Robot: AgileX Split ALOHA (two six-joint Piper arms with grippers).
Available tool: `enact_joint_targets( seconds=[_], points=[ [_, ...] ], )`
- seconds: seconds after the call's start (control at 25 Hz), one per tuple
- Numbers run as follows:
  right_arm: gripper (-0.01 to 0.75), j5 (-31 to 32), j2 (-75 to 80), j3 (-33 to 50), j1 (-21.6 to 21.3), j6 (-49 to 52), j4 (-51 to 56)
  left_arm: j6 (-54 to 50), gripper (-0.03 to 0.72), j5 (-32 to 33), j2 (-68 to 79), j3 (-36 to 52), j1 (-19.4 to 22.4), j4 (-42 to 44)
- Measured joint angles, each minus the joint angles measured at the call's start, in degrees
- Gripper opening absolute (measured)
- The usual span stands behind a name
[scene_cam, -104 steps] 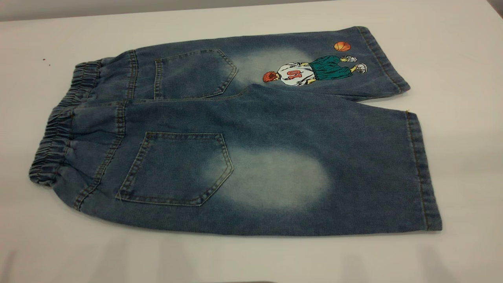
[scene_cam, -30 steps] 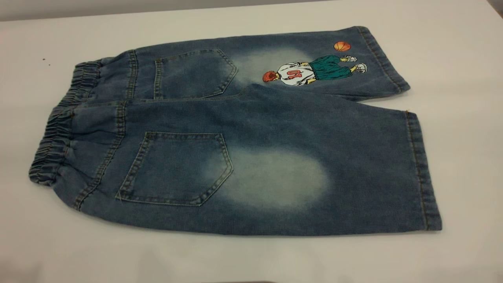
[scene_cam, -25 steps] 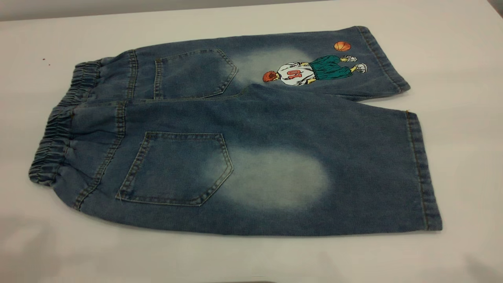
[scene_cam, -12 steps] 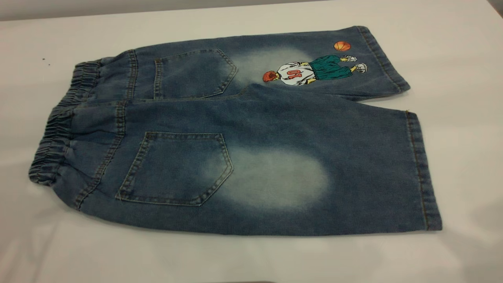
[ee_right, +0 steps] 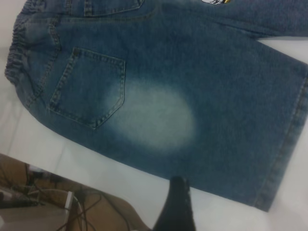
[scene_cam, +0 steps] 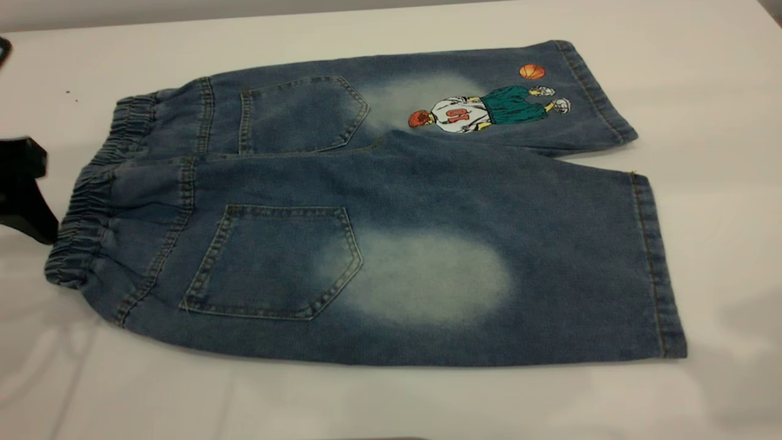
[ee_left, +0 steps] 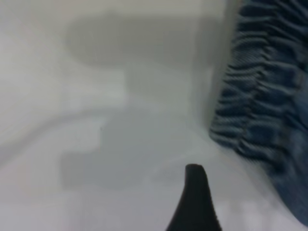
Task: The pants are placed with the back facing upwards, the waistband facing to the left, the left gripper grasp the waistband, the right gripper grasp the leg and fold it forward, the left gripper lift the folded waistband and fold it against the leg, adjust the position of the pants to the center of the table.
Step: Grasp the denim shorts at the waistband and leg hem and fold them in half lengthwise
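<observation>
The pants (scene_cam: 391, 201) lie flat on the white table (scene_cam: 702, 91), back pockets up, with the gathered waistband (scene_cam: 85, 208) at the left. The plain leg (scene_cam: 550, 269) with its pale oval is nearest the front edge; the printed leg (scene_cam: 489, 107) lies behind. My left gripper (scene_cam: 27, 201) sits just left of the waistband (ee_left: 260, 96), apart from it. Only one of its fingers (ee_left: 195, 202) shows, with nothing beside it. My right gripper (ee_right: 216, 204) is out of the exterior view. It hovers over the table's front edge by the plain leg (ee_right: 159, 115), one finger (ee_right: 177, 207) showing.
A small dark object (scene_cam: 3, 49) shows at the far left edge of the table. Below the table's front edge lie cables and a brown floor (ee_right: 57, 202). Bare white table surrounds the pants on all sides.
My left gripper has come into the exterior view from the left, up to the waistband. Shadows have shifted across the front of the table. The pants have not moved.
</observation>
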Motion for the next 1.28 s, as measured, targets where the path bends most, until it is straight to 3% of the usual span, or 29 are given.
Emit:
enact_joint_targets(
  seconds=[0.28, 0.6, 0.8, 0.92, 1.08, 1.2, 1.28],
  points=[
    [0.565, -0.62, 1.53, 0.00, 0.00, -0.01, 0.07, 0.00, 0.502, -5.26, 8.34, -0.53, 0.00, 0.04],
    [0.563, -0.69, 1.68, 0.00, 0.00, -0.01, 0.08, -0.06, 0.502, -5.56, 14.03, -6.43, -4.96, 0.06],
    [0.563, -0.69, 1.68, 0.00, 0.00, -0.14, 0.08, -0.11, 0.477, -4.84, 15.34, -6.86, -5.30, 0.06],
    [0.562, -0.77, 2.12, 0.00, 0.00, -1.26, 0.08, -0.12, 0.368, -4.84, 15.39, -6.86, -5.30, 0.01],
    [0.532, -1.41, 4.87, 0.00, 0.00, -4.55, 0.13, -0.07, 0.122, -5.01, 15.01, -6.98, -5.47, 0.20],
    [0.514, -2.43, 7.95, 0.00, 1.48, -7.51, 0.34, 0.06, 0.101, -3.68, 14.45, -8.05, -5.47, 0.60],
    [0.510, -3.92, 10.59, 0.00, 4.66, -9.10, 0.49, 0.38, 0.102, -1.76, 13.72, -9.51, -5.47, 1.30]
  ],
)
